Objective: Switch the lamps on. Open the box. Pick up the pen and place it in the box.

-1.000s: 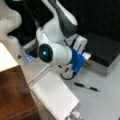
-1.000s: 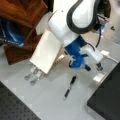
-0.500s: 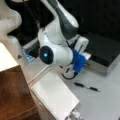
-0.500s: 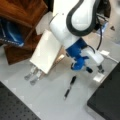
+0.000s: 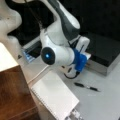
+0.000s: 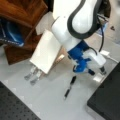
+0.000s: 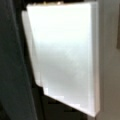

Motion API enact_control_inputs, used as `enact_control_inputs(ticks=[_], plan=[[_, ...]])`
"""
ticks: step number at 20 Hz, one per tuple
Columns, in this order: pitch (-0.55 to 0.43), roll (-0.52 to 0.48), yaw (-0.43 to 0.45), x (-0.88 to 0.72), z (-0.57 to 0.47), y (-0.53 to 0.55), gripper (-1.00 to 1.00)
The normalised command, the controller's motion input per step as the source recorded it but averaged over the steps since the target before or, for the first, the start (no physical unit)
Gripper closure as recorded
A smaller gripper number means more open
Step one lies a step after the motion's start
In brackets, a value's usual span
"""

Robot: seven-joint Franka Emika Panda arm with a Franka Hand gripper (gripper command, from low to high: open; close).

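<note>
**Arm barely shifts; pen untouched on the counter**

In a front view, the claw [image 5: 71, 72] hangs low under the blue wrist, beyond the pen [image 5: 86, 86]. Against the pictures from a second ago it has hardly moved, only settling slightly. Its jaws are spread. The pen lies flat on the counter [image 5: 105, 102], its long axis running left to right and dipping a little toward the near right. The box [image 5: 106, 51] sits far right with its black lid down, so opening does not look done. A white pad [image 5: 56, 96] lies near left.

In a front view from the opposite side, the claw [image 6: 81, 70] hovers to the right of the pen [image 6: 70, 87], apart from it. Here the pen runs from far right to near left. The box [image 6: 107, 100] shows as a dark corner at near right.

The wrist view shows a bright cream-white panel [image 7: 65, 55], possibly the box's handle, with the dark box beside it; neither claw nor pen shows.
</note>
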Motion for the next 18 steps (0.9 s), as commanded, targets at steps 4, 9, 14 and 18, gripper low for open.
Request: enact_control_inputs(ticks=[4,9,14,18], plan=[[-0.110,0.082,-0.113,0.03,-0.12,0.07,-1.00],[-0.107,0.087,-0.133,0.03,-0.12,0.08,-1.00],[-0.102,0.093,-0.128,0.03,-0.11,0.05,-1.00],[-0.103,0.105,-0.114,0.01,-0.10,0.01,-1.00]])
